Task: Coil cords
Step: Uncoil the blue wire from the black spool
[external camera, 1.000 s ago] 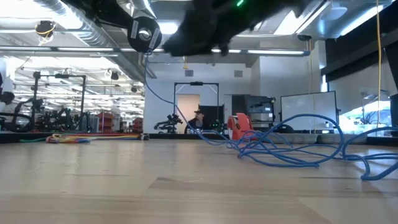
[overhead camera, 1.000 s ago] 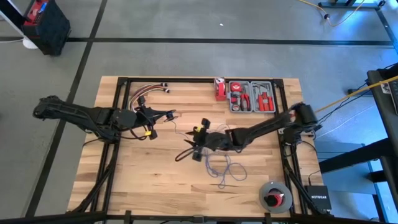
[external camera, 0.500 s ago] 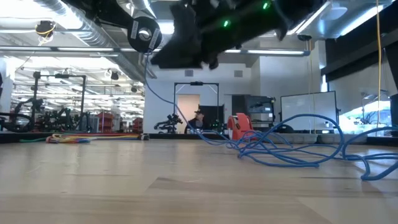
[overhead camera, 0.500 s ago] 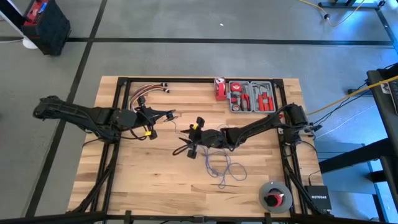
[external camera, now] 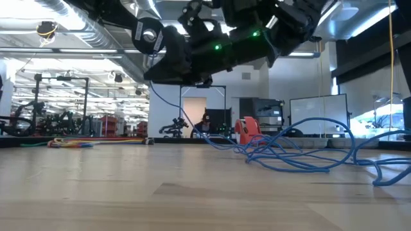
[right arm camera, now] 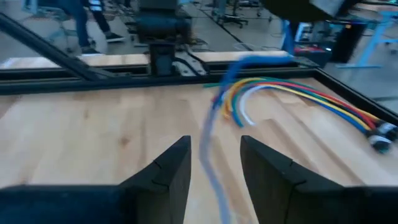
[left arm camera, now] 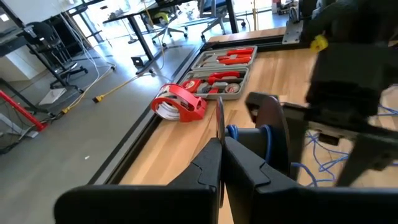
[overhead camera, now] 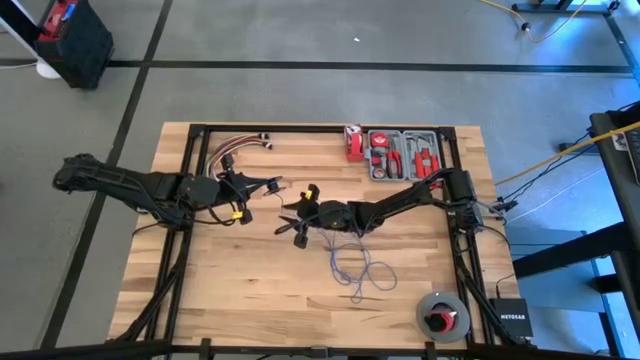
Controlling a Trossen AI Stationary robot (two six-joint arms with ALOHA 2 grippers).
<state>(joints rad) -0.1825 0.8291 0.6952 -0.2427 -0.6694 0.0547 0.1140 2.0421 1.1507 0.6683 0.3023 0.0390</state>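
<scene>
On the wooden counter (overhead camera: 220, 280), the cords (overhead camera: 355, 270) lie tangled; left gripper (overhead camera: 272, 184) jaws pinch the rim of a cord spool, right gripper (overhead camera: 292, 220) jaws spread around a strand.

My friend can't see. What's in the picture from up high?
Two dark robot arms reach over a wooden table. The right end effector is open by a thin blue cord piled loosely; the left end effector is shut. A red tool tray sits at the far edge.

Red tool tray (overhead camera: 404, 156), red tape measure (overhead camera: 353, 143) at far edge; coloured wire bundle (overhead camera: 232, 150) far-left; black-red reel (overhead camera: 442, 317)
</scene>
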